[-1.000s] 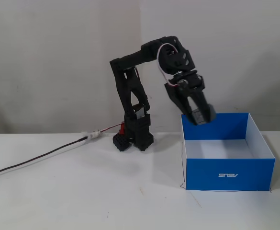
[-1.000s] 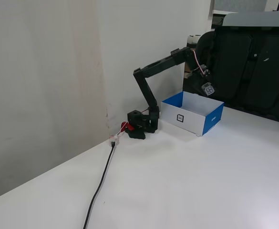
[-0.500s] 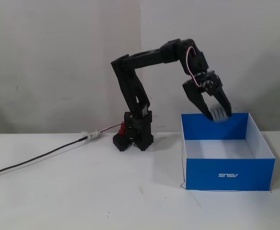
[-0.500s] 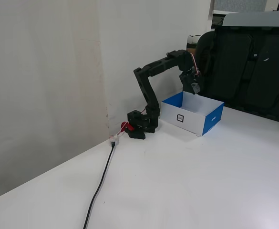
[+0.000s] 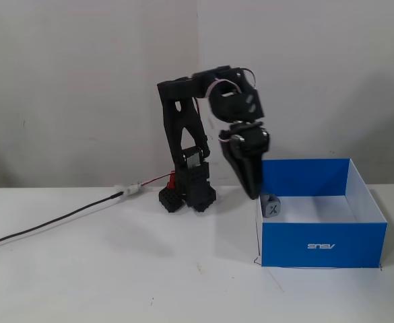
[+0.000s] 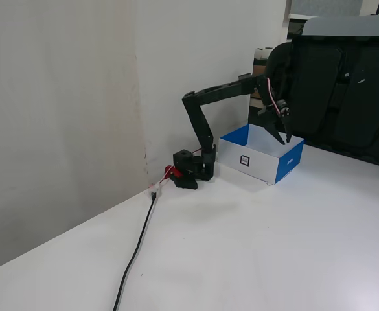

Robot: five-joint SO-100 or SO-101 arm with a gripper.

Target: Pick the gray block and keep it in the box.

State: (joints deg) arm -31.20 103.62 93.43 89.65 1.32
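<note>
While the box (image 5: 323,245) sits near the bench's (image 5: 116,269) back-right edge in a fixed view, its left wall close to the arm base, open bench lies in front and left. Gray block (image 5: 271,206) rests inside the box's back-left corner, just below the jaws, apart from them. Jaws hang over that corner; whether they're open or closed, cannot tell.

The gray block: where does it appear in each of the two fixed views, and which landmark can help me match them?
A fixed view: the gray block sits right of centre, at the left inner corner of the box, just below the gripper.
Another fixed view: the block is not visible; the box walls would hide it.
Shared landmark: the blue box under the gripper.
</note>
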